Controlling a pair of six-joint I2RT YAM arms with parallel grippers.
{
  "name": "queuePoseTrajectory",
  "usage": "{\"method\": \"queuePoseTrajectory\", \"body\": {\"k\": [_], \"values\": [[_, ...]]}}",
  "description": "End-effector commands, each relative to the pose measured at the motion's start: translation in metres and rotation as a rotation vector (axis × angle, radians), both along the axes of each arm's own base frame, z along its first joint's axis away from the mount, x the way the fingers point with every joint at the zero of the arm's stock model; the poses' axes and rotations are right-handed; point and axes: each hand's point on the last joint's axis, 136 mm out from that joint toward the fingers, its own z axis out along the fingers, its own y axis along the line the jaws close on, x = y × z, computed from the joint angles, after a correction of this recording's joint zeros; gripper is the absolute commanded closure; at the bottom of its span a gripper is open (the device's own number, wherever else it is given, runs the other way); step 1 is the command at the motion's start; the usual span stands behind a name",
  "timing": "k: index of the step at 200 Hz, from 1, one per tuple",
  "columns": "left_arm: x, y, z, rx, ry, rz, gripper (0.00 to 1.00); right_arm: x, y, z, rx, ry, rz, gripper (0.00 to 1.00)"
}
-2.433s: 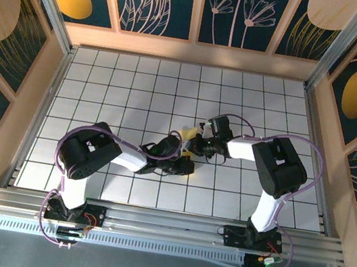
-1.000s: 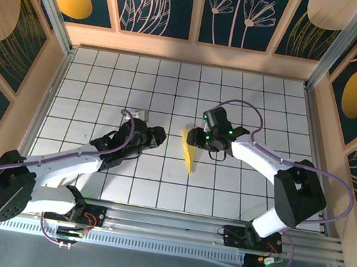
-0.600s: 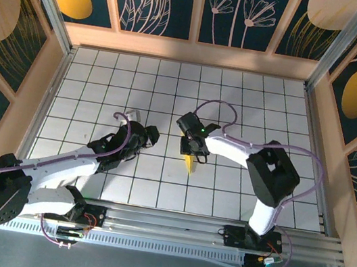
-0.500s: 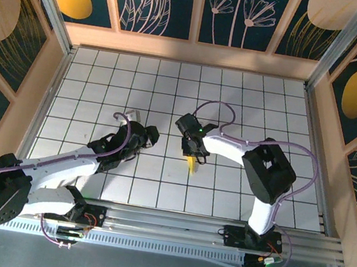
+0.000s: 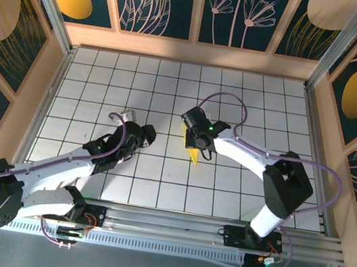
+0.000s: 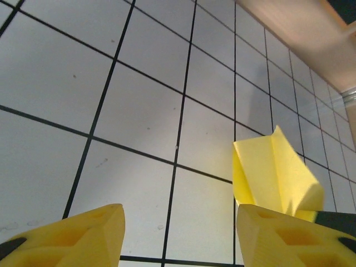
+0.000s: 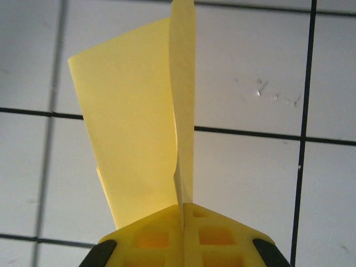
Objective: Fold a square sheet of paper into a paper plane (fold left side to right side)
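Note:
The square sheet of paper is folded into a narrow yellow dart, the paper plane [image 5: 193, 154], held up over the middle of the grid table with its tip toward the near edge. My right gripper [image 5: 196, 141] is shut on its raised centre fold; in the right wrist view the pads [image 7: 167, 222] meet on the crease and the paper plane [image 7: 139, 128] spreads away from them, one flap lower on the left. My left gripper [image 5: 144, 132] is open about two tiles to the left. Its fingers [image 6: 83, 236] hold nothing, and the paper plane [image 6: 275, 172] stands ahead on the right.
The white grid table [image 5: 252, 105] is boxed in by wooden walls [image 5: 192, 52] at the back and both sides. An aluminium rail [image 5: 163, 223] carries the arm bases along the near edge. The left arm lies low across the near-left tiles.
My right gripper has closed on the paper's centre fold and its elbow has swung right. My left gripper, earlier at the paper, has drawn back to the left and opened wider.

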Motion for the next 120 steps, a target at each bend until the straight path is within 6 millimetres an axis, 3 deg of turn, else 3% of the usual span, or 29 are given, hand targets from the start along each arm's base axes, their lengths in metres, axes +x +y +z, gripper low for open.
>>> {"method": "queuePoseTrajectory", "body": {"k": [1, 23, 46, 80, 120], "values": [[0.004, 0.011, 0.024, -0.02, -0.054, 0.056, 0.41, 0.007, 0.015, 0.035, 0.17, -0.043, 0.044, 1.0], [0.002, 0.021, 0.032, -0.029, -0.077, 0.095, 0.39, 0.005, 0.043, 0.061, 0.426, -0.038, 0.137, 1.0], [-0.001, 0.035, 0.034, -0.015, -0.091, 0.142, 0.39, -0.004, 0.069, 0.071, 0.645, 0.013, 0.219, 1.0], [-0.007, 0.05, 0.034, 0.004, -0.097, 0.183, 0.38, -0.019, 0.094, 0.049, 0.822, 0.135, 0.265, 1.0], [-0.009, 0.054, 0.033, 0.003, -0.102, 0.198, 0.37, -0.026, 0.104, 0.006, 0.911, 0.247, 0.229, 1.0]]}}
